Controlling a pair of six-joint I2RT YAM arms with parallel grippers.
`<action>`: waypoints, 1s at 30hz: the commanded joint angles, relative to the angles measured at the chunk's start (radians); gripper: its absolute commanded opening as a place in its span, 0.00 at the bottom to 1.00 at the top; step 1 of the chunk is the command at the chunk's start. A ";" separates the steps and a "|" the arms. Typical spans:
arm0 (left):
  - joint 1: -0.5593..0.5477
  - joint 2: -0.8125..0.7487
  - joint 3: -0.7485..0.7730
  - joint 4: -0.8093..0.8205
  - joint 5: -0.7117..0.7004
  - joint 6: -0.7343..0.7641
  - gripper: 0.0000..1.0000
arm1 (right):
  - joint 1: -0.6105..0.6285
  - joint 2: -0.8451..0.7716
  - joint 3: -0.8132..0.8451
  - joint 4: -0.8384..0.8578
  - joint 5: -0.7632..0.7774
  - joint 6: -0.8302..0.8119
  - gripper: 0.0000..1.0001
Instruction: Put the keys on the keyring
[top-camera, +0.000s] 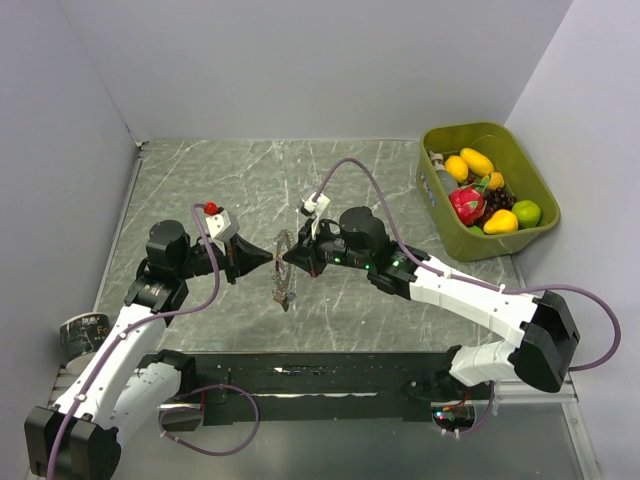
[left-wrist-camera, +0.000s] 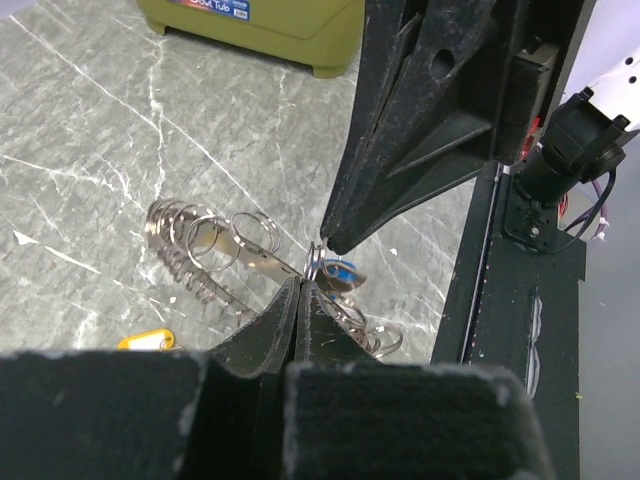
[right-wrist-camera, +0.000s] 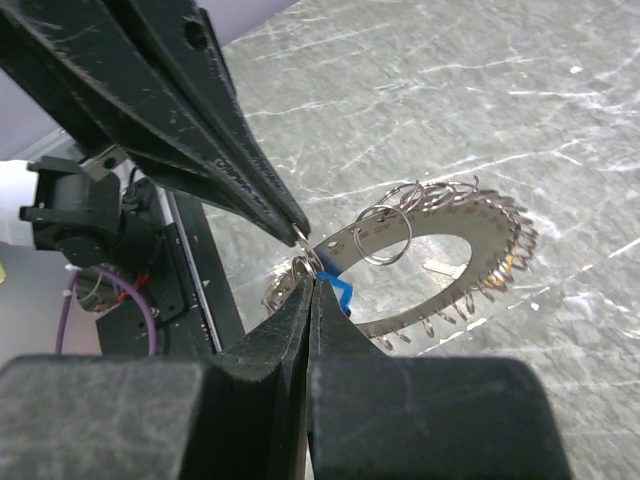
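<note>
Left fingers (left-wrist-camera: 265, 330) and right fingers (right-wrist-camera: 275, 335) met tip to tip at the centre of the top view. Each pair was pressed together on the rim of the keyring (top-camera: 285, 272), which stood on edge over the bench (top-camera: 200, 180). A blue-tagged key (left-wrist-camera: 340, 271) sat at the pinch.

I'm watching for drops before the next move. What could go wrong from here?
1. The left gripper and right gripper meet, both shut, at one spot on the rim of the keyring, which seems lifted off the table. A slip there could drop it.
2. The blue tag sits right at the fingertips, so it may snag or get pinched.
</note>
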 joint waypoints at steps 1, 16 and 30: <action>-0.004 -0.002 0.053 0.034 0.022 0.016 0.01 | 0.008 -0.008 0.050 0.029 0.038 -0.002 0.00; -0.005 0.006 0.056 0.034 0.037 0.013 0.01 | 0.012 -0.036 0.037 0.056 0.022 -0.022 0.00; -0.005 -0.011 0.052 0.050 0.051 0.012 0.01 | 0.011 -0.025 0.024 0.039 0.093 -0.010 0.00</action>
